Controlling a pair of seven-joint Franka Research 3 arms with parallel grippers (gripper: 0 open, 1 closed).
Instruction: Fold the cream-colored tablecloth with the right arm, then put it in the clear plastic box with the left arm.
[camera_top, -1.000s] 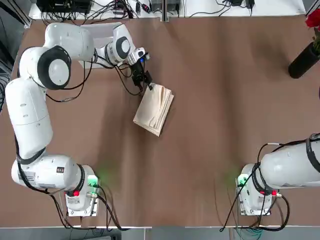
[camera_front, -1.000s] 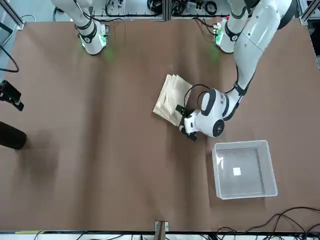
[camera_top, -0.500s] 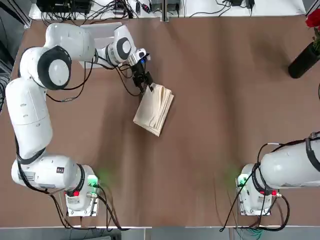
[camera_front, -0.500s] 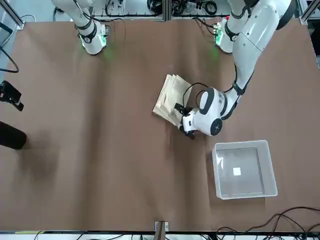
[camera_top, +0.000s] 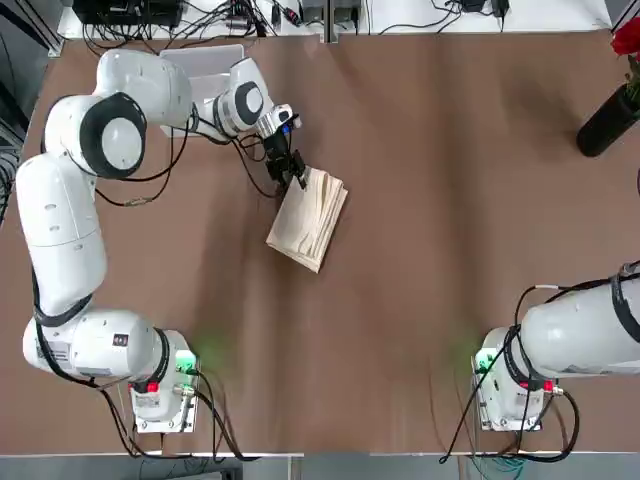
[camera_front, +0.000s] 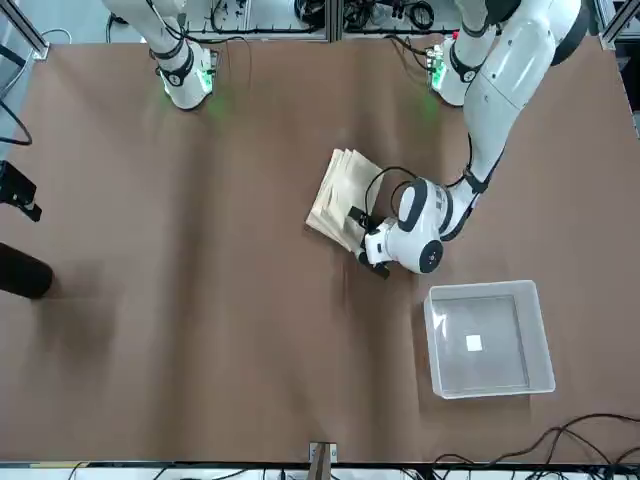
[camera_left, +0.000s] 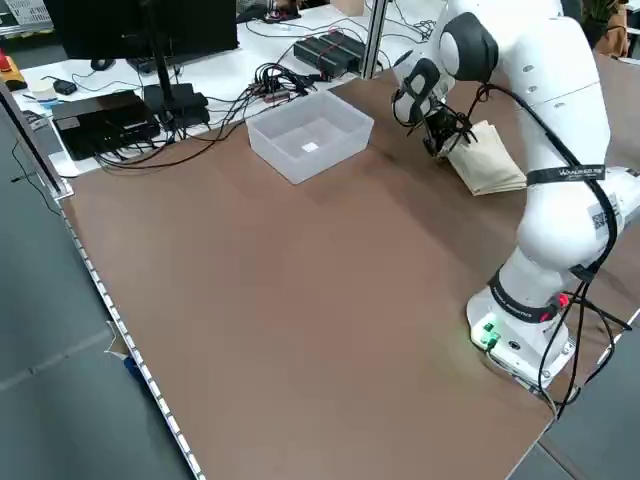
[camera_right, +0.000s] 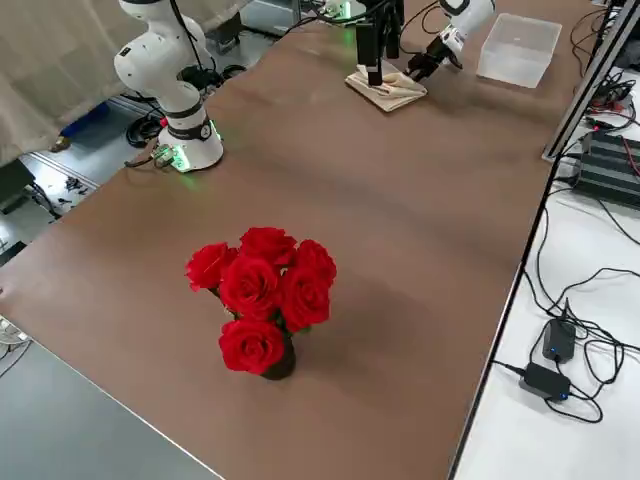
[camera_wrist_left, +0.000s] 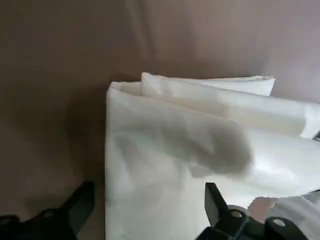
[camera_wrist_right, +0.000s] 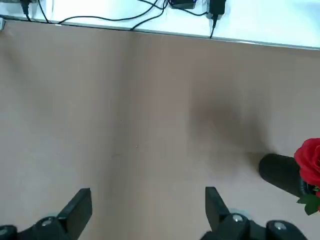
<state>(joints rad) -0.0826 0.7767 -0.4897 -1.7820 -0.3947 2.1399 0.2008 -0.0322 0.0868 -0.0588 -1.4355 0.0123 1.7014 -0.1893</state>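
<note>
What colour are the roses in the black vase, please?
The roses are red, clearest in the right side view.

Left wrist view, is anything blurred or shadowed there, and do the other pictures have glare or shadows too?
Left wrist view: cloth soft-edged, a dark smudgy shadow across its folds; front view: small bright glare patch inside the clear box, dark shadow beside the black vase; right wrist view: white surface washed out.

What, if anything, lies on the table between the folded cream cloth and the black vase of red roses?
In the top view, only bare brown tabletop separates the folded cream cloth from the black vase.
</note>
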